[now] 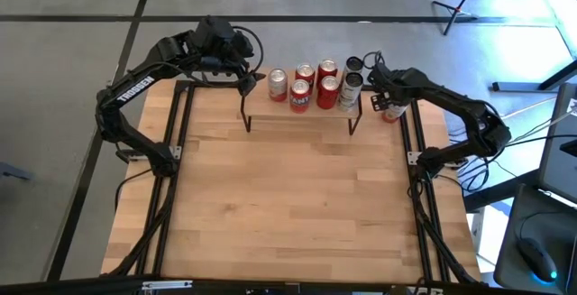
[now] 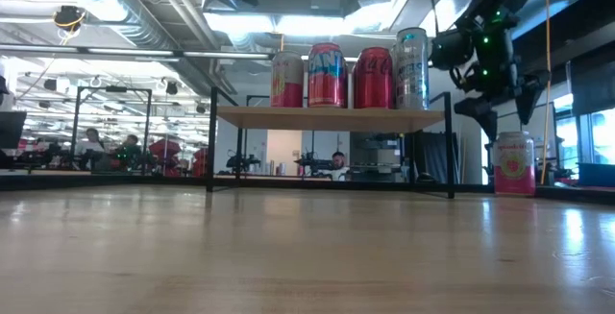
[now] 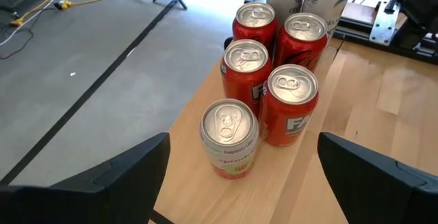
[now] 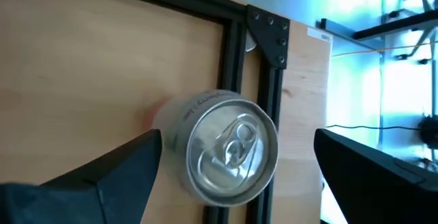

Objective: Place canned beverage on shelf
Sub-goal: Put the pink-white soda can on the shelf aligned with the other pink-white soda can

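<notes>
Now the right tool (image 1: 389, 102) hangs released over the pink can (image 2: 513, 163) at the shelf's (image 2: 327, 118) three o'clock; a crooked grab could tip it. The left tool (image 1: 242, 71) waits released at nine o'clock.

Low riser shelf (image 2: 332, 119): light wooden top, thin black metal legs. On it: 4 red aluminium cans (image 3: 274, 66) with silver lids and white lettering; 1 white-and-pink can (image 3: 229, 138) with a silver lid; 2 pale silver-grey tall cans (image 1: 350, 86). Beside it: 1 pink-patterned can (image 2: 514, 163) with a silver top.
</notes>
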Robot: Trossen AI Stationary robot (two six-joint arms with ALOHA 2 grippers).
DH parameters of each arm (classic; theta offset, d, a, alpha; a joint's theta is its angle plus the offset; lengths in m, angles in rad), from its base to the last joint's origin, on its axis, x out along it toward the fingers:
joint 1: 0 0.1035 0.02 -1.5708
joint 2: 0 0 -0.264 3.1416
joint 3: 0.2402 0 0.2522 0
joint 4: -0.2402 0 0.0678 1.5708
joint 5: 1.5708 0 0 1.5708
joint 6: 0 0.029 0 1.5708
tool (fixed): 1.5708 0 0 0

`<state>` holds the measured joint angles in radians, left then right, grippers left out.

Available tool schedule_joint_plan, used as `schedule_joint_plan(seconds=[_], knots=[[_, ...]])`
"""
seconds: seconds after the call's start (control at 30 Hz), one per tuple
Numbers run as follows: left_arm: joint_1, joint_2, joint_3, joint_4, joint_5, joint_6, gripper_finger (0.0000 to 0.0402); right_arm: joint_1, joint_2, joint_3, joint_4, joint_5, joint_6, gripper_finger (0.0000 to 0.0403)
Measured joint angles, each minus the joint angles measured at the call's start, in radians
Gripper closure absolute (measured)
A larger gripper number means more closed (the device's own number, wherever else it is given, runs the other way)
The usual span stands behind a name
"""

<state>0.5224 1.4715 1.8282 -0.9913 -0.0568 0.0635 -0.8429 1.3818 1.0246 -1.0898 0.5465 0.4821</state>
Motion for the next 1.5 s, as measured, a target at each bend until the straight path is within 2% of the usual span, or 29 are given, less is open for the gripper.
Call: schedule_joint_plan(seconds=[0.27,0.7,0.9,1.13,1.5], knots=[[0.0,0.0,0.0,0.008,-0.003,0.0,0.0043,0.008,0.032,-0.023,0.033,0.075,0.028,0.0033],[-0.009,0.0,0.0,0.014,-0.004,0.0,0.0043,0.013,0.09,-0.079,0.041,-0.013,0.014,0.0033],[-0.008,0.0,0.0,0.015,-0.004,0.0,0.0043,0.011,0.055,-0.048,-0.023,-0.101,-0.023,0.0033],[-0.008,0.0,0.0,0.015,-0.004,0.0,0.0043,0.011,0.008,-0.042,-0.052,-0.286,-0.07,0.0033],[-0.008,0.0,0.0,0.015,-0.004,-0.002,0.0043,0.011,0.01,-0.051,0.068,-0.186,-0.076,0.0033]])
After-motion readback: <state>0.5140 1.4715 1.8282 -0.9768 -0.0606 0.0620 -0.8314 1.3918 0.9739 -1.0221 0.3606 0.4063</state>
